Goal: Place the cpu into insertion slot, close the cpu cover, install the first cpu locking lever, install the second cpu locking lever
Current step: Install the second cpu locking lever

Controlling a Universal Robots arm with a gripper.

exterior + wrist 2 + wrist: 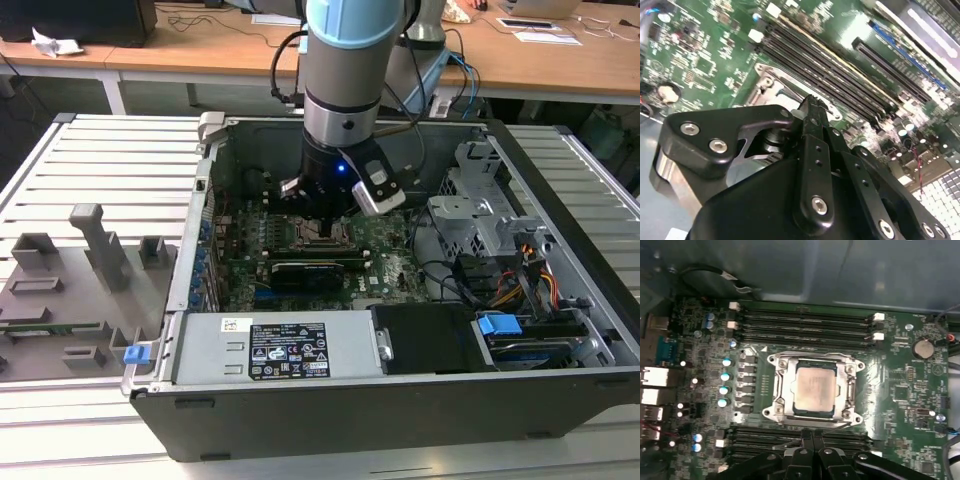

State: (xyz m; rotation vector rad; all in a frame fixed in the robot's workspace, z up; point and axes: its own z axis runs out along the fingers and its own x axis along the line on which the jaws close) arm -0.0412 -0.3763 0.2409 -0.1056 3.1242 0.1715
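In the first wrist view the cpu (813, 390) lies flat in the insertion slot (771, 412), its pale metal top showing through the window of the cpu cover (848, 390), which is down over it. A thin metal locking lever (836, 424) runs along the socket edge nearest my fingertips. My gripper (812, 436) is shut, its tips just off that edge, with nothing seen between the fingers. In the second wrist view the gripper (810, 102) hangs close above the socket's silver frame (771, 86). In the exterior view the gripper (325, 212) is low inside the case over the insertion slot (325, 240).
Long black memory slots (805, 322) flank the socket on both sides. A black card (305, 270) sits in front of the socket. A power supply (270, 350), a drive cage (480, 215) and cables (530, 280) crowd the case. A grey fixture tray (70, 290) lies outside at the exterior view's left.
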